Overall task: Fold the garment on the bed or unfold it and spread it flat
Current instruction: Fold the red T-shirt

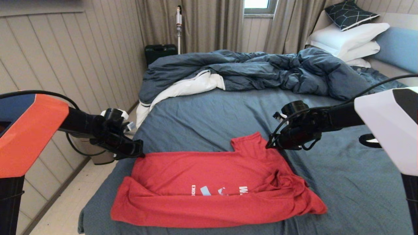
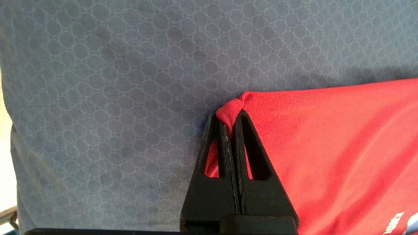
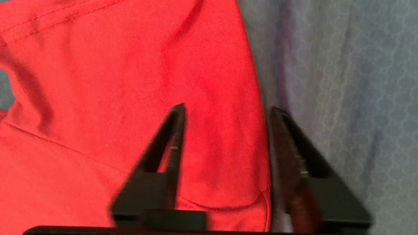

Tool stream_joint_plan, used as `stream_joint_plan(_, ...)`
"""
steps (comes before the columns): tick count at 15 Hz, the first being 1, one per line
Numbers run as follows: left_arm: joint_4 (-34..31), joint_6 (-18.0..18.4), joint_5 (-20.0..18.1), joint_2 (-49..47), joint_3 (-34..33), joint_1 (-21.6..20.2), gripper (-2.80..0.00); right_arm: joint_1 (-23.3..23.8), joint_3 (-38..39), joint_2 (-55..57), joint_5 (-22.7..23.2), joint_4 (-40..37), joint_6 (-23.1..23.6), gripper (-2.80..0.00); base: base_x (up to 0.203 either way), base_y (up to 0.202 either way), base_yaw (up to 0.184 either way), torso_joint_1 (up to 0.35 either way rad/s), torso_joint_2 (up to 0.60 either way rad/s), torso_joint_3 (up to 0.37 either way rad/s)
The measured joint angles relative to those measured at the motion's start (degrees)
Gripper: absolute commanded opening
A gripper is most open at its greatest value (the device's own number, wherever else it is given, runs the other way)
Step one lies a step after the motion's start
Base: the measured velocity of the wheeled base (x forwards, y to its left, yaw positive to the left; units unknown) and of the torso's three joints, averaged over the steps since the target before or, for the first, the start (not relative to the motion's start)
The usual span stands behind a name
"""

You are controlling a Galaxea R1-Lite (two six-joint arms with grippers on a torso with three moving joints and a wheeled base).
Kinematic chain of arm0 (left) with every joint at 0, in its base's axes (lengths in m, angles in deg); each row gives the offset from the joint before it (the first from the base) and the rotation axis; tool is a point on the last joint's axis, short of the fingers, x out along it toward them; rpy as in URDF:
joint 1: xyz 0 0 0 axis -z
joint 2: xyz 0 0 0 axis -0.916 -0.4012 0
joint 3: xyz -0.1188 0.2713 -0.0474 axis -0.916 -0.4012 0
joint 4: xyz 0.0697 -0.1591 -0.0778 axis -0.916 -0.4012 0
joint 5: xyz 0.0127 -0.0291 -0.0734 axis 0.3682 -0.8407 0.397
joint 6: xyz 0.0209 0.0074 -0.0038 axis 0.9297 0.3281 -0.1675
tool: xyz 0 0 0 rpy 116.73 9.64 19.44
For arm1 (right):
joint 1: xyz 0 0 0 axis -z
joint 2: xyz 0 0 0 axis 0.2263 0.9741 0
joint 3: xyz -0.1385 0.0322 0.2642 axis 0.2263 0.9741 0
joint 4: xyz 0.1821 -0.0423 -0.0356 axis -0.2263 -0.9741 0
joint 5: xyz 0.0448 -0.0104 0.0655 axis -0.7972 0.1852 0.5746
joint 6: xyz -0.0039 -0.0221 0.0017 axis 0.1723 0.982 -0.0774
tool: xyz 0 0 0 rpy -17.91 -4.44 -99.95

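— Where is the red T-shirt [image 1: 209, 182] found?

— It is laid on the slate-blue fitted sheet of the bed [image 1: 343, 182], near the bed's front edge and toward its left side. It is partly folded: the near part is doubled over in a long roll, so that only the tops of the white and light-blue chest print [image 1: 218, 190] are seen above the fold. One sleeve is spread up toward the middle of the bed, and the cloth is bunched toward the right end.

— How is the left gripper [image 1: 138, 153] placed?

— It is set at the T-shirt's far left corner, close to the bed's left edge. In the left wrist view its fingers [image 2: 225, 147] are pressed together on a small pinch of red cloth, which is squeezed out past the tips.

— And the right gripper [image 1: 271, 143]?

— It is held at the right side of the raised sleeve. In the right wrist view its fingers [image 3: 169, 137] are spread wide, one over the red cloth and the other at the cloth's edge beside the sheet. Nothing is gripped between them.

— What else is carried by the bed?

— A rumpled dark blue duvet [image 1: 261, 70] with white lining is heaped across the far half, and white pillows [image 1: 346, 40] are stacked at the far right corner by the blue headboard [image 1: 400, 47].
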Motion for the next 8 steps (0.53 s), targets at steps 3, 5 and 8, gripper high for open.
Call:
stream_joint_plan(3, 0.03, 0.05, 0.00, -0.04, 0.01, 0.02, -2.80, -0.02, -1.33, 1.38, 0.00, -0.13, -0.02, 0.00, 0.000, 0.000, 0.000, 0.000, 0.00, 0.000)
stream_joint_plan(5, 0.06, 0.06, 0.00, -0.09, 0.01, 0.05, -2.80, -0.11, -2.78, 2.67, 0.00, 0.25, -0.05, 0.00, 0.000, 0.000, 0.000, 0.000, 0.00, 0.000)
stream_joint_plan(8, 0.17, 0.05, -0.01, -0.17, 0.09, 0.05, -2.80, -0.17, -3.23, 3.34, 0.04, 1.90, -0.42, 0.00, 0.000, 0.000, 0.000, 0.000, 0.00, 0.000)
